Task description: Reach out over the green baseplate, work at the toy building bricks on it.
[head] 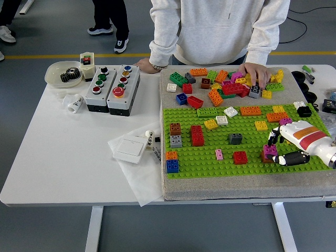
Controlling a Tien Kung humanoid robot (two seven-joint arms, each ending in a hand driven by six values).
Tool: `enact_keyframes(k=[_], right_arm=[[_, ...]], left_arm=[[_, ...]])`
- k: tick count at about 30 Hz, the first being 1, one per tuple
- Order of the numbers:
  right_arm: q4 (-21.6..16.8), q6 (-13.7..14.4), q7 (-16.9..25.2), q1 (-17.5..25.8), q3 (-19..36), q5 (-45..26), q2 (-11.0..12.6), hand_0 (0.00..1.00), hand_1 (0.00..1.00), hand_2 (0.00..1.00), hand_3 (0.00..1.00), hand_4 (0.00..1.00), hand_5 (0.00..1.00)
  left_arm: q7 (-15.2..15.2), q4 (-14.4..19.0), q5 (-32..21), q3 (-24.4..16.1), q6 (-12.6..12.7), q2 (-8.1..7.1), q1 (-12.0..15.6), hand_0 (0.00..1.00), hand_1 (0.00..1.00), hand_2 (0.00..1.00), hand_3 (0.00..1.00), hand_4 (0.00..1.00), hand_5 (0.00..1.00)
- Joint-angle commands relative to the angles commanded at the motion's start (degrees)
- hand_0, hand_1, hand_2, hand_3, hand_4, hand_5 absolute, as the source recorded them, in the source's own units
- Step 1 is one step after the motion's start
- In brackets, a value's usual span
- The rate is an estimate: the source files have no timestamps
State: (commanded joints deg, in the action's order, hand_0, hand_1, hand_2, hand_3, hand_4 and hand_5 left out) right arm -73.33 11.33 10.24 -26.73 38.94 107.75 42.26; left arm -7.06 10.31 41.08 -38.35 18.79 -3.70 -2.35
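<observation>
The green baseplate (210,144) lies on a grey mat and carries several scattered bricks: a red one (197,135), a grey one (235,138), a small pink one (219,154) and a red one (241,157). My right hand (278,149), white with black fingers, reaches in from the right edge low over the plate's right end. Its fingers and thumb close on a magenta brick (270,151), which sits just over a brown brick (264,157). The left hand is out of sight.
A person stands at the far side, one hand (255,72) on the pile of loose bricks (226,84) behind the plate, the other hand (144,64) on the table. Two button boxes (112,87), a bowl with a gear (64,73) and a white switch (130,149) lie to the left.
</observation>
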Motion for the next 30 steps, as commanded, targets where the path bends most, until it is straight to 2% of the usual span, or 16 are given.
enact_keyframes(k=[8,30], right_arm=[[0.74,-0.23,0.16,0.03,-0.61,-0.21,-0.40,0.486,0.459,0.508,0.480,0.753,0.320],[0.31,-1.58,0.03,0.18,0.75,0.19,0.43,0.488,0.462,0.511,0.483,0.752,0.323]], left_arm=[[-0.16,0.00,0.55,-0.31,-0.04,0.04,0.21,0.718,0.740,0.787,0.617,0.658,0.636],[-0.04,0.00,0.36,-0.11,-0.07,-0.09,0.14,0.718,0.739,0.787,0.616,0.656,0.633]])
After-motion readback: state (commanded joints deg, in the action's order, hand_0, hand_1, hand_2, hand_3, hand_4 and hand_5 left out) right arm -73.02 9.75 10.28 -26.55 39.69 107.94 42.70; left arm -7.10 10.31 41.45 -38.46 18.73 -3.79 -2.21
